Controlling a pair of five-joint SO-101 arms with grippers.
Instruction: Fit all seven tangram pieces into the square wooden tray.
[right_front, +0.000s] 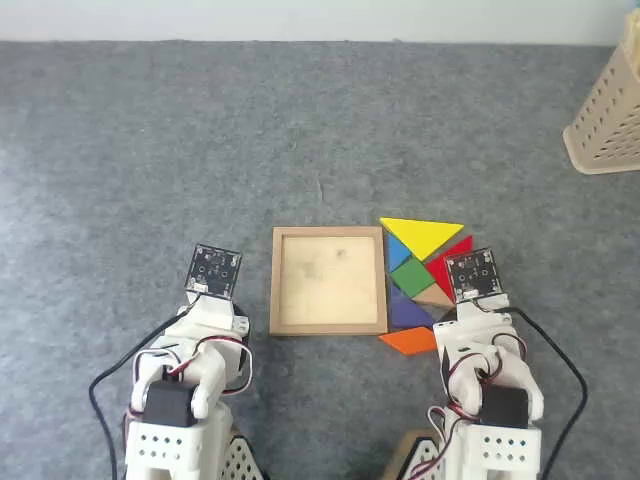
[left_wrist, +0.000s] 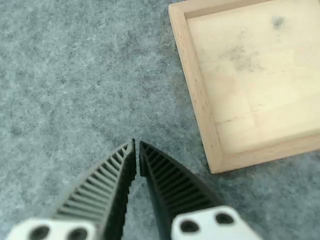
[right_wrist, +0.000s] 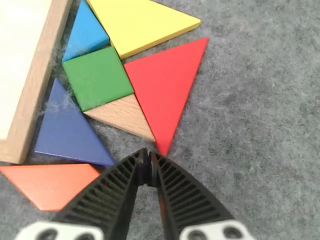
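On grey felt counter (right_front: 150, 150), square wooden tray (right_front: 277, 285) lies centre, seven coloured wooden tangram pieces (right_front: 412, 275) clustered against its right rim. Clenched shut: left fingers (left_wrist: 107, 185) near-left of tray, right fingers (right_wrist: 117, 187) just near of red triangular piece (right_wrist: 167, 90).

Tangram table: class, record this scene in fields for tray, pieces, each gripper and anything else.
tray: square, wooden, nothing inside
pieces: seven on the mat, on the right arm's side of the tray: yellow triangle, light blue piece, green square, red triangle, plain wood triangle, dark blue triangle, orange piece
left gripper: shut, over bare mat beside a tray corner
right gripper: shut, by the red triangle's tip
other: cream basket at the mat's far edge
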